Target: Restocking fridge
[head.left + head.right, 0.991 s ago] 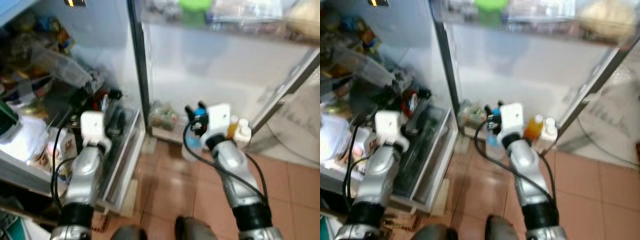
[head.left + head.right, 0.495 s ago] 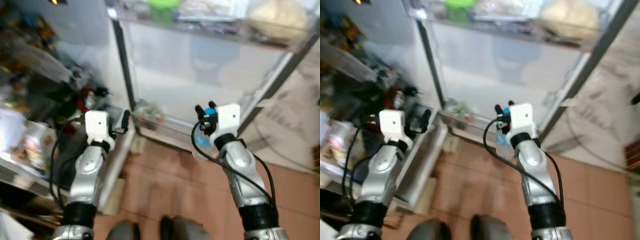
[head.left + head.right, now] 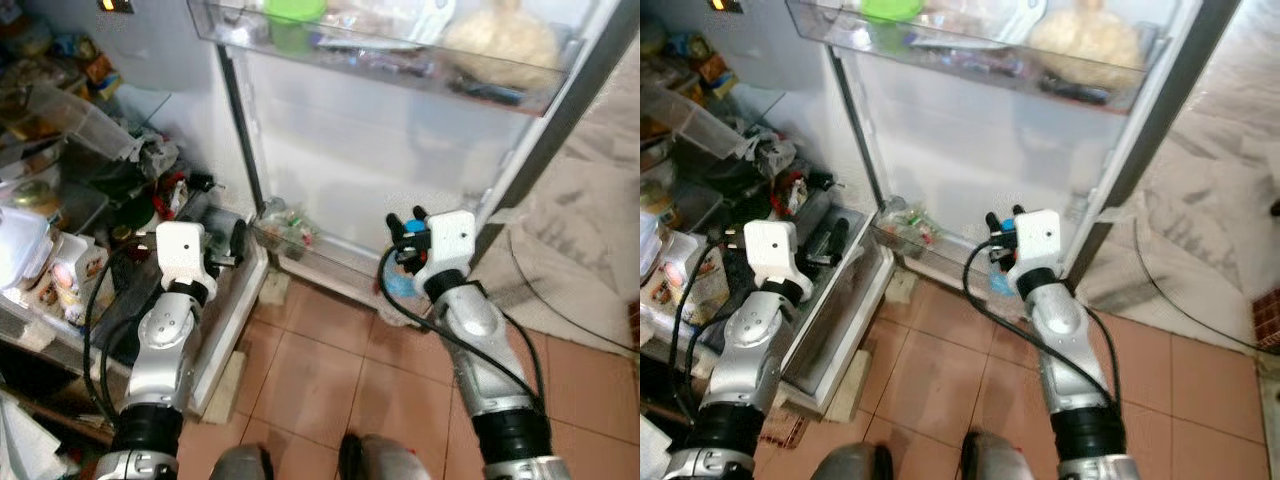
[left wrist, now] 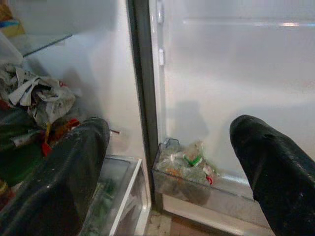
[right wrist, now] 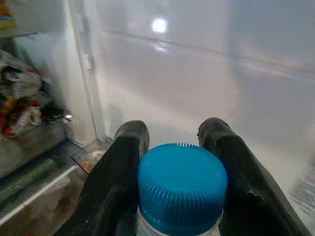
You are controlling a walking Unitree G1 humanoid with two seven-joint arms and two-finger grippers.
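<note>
Right wrist: blue-capped bottle point(image 5: 181, 189) in right claw point(image 5: 174, 147)

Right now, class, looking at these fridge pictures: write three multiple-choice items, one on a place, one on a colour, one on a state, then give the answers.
1. Where does the green-lidded container sit?
A. on the floor tiles
B. in the upper door shelf
C. in the left gripper

2. What colour is the bottle cap?
A. blue
B. red
C. white

3. What state is the left gripper in?
A. shut on a jar
B. open, holding nothing
C. shut on a cloth

Answers: B, it stands in the shelf high on the door; A, the cap between the right gripper fingers is blue; B, its fingers stand apart with nothing between.
</note>
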